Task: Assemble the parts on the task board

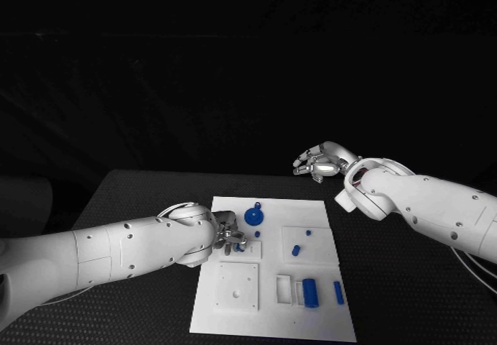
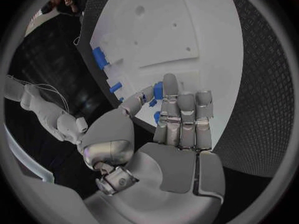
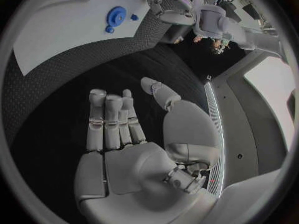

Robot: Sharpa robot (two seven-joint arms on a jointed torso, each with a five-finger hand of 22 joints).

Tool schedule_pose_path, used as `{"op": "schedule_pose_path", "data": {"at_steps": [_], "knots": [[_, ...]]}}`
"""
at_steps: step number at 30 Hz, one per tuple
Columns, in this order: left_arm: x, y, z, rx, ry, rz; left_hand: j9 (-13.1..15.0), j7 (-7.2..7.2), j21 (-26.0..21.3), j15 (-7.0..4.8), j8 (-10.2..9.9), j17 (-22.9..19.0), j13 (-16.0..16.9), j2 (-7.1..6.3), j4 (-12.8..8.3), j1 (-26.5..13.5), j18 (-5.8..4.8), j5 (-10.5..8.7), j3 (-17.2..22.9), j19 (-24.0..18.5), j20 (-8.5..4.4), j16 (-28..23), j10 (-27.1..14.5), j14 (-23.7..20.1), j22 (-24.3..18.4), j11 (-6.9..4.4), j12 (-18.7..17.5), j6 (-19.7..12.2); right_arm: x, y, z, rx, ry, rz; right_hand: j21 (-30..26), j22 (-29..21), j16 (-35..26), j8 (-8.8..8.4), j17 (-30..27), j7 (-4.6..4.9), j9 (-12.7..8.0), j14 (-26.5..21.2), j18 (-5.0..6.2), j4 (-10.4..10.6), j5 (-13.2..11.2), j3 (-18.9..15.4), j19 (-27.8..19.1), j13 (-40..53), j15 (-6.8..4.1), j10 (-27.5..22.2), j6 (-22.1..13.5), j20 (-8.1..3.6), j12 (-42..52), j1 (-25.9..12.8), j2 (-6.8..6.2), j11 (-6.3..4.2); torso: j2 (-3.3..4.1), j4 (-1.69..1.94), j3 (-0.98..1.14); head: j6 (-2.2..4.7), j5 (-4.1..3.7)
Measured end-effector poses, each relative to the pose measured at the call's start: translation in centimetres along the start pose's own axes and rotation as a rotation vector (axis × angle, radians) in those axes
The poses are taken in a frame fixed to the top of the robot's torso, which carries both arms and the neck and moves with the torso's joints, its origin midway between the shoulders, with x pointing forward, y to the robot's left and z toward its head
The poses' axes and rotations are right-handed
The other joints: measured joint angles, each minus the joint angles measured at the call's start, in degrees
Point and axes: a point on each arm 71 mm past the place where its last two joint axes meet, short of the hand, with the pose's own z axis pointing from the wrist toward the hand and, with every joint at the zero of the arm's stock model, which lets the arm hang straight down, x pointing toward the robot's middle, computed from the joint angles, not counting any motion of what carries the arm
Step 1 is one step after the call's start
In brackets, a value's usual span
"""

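Observation:
The white task board (image 1: 271, 316) lies mid-table. My left hand (image 1: 230, 233) hovers over its left side; thumb and a finger pinch a small blue part (image 2: 157, 90) just above the board (image 2: 187, 30). A round blue part (image 1: 255, 215) stands near the far edge, also seen as the blue disc (image 3: 116, 16). Small blue pegs (image 1: 296, 250) lie in the middle, and a blue cylinder (image 1: 311, 293) and blue bar (image 1: 337, 292) sit near the front right. My right hand (image 1: 323, 162) is raised beyond the board's far right corner, fingers partly curled and close together, palm (image 3: 124, 134) holding nothing.
A raised white square block (image 1: 237, 285) with holes sits on the board's front left, and a narrow white slot piece (image 1: 284, 287) beside it. Black textured table (image 1: 135, 201) surrounds the board. My left hand (image 3: 171, 2) appears in the right wrist view.

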Motion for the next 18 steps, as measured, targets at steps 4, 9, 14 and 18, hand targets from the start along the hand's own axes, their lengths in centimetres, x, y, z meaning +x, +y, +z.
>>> {"op": "schedule_pose_path", "data": {"at_steps": [4, 9, 14, 18], "knots": [[0.09, -0.11, -0.01, 0.003, 0.003, 0.001, 0.11, -0.06, 0.0, -0.07, -0.01, 0.0, 0.0, 0.15, 0.0, -0.15, 0.0, 0.0, 0.0, 0.0, 0.0, 0.0, -0.15, 0.07, 0.0, -0.15, 0.0, -0.05, 0.02, 0.01, 0.01, 0.0, 0.001, 0.0, 0.0, 0.0, 0.0, 0.0, 0.0, -0.01, 0.0, 0.0, -0.01, 0.0, 0.0, 0.0, 0.0, 0.0, 0.0, 0.0, 0.0, 0.0, 0.0, 0.0, 0.0, 0.0, 0.0, 0.01, 0.0, 0.02, 0.04], [0.03, -0.09, 0.07, 0.001, 0.002, 0.001, 0.3, 0.12, 0.0, -0.09, -0.07, 0.0, 0.05, 0.22, -0.01, -0.22, 0.0, -0.24, 0.01, 0.0, 0.0, 0.0, -0.14, 0.09, -0.01, -0.15, 0.0, 0.12, 0.04, 0.02, 0.02, 0.0, 0.002, 0.0, 0.0, 0.0, 0.0, 0.0, 0.0, -0.02, 0.0, -0.01, 0.0, 0.0, 0.0, 0.0, 0.0, -0.05, 0.01, 0.0, 0.01, 0.0, 0.0, 0.0, 0.0, 0.0, -0.01, 0.01, 0.01, 0.03, 0.06], [0.04, 0.01, 0.16, -0.002, 0.002, 0.001, 0.3, 0.12, 0.0, -0.1, -0.15, 0.0, 0.05, 0.22, -0.02, -0.22, 0.0, -0.45, 0.02, 0.0, 0.0, 0.0, -0.14, 0.1, -0.01, -0.15, 0.0, 0.12, 0.04, 0.02, 0.02, 0.0, 0.002, 0.0, 0.0, -0.01, 0.0, 0.0, -0.05, -0.09, 0.0, -0.01, 0.0, 0.0, -0.01, 0.0, 0.0, -0.06, 0.01, 0.0, 0.08, 0.01, 0.0, 0.0, 0.0, 0.0, 0.0, 0.0, 0.02, 0.03, 0.07], [0.03, 0.04, 0.18, -0.003, 0.0, 0.002, 0.29, 0.12, 0.0, -0.15, 0.06, 0.0, 0.11, 0.21, -0.02, -0.21, 0.0, -0.66, 0.02, 0.02, -0.02, 0.0, -0.14, 0.14, -0.02, -0.15, 0.0, 0.12, 0.03, 0.01, 0.01, 0.0, 0.002, 0.0, 0.01, 0.05, 0.0, 0.2, -0.05, -0.09, 0.0, -0.01, 0.0, 0.0, 0.18, 0.0, 0.0, -0.12, 0.01, 0.0, 0.09, 0.01, 0.0, 0.0, 0.0, 0.0, 0.0, -0.02, 0.02, 0.05, 0.09]]}}
